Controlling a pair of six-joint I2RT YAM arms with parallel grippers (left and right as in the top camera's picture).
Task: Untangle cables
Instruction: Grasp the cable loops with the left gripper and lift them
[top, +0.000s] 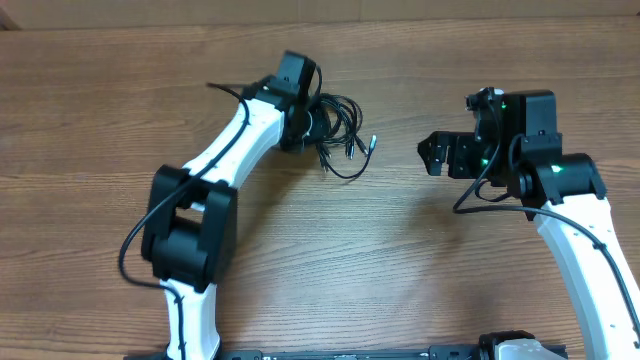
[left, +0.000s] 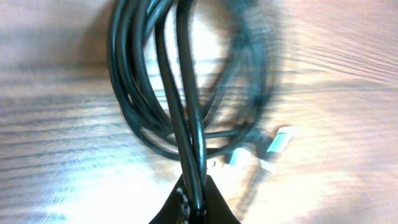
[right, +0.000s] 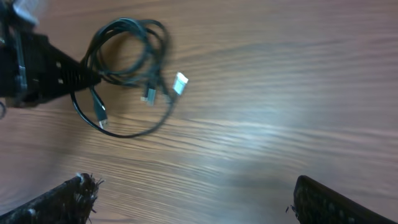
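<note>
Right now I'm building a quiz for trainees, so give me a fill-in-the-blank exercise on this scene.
The cables lie on a ____ table. The left hand is ____ on some cable strands. The right hand is ____ and touches no cable. The cables' colour is ____.
Missing words: wooden; shut; open; black.

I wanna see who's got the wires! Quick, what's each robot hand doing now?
Left gripper: jaws closed on the cables.
Right gripper: jaws open, holding nothing.
</note>
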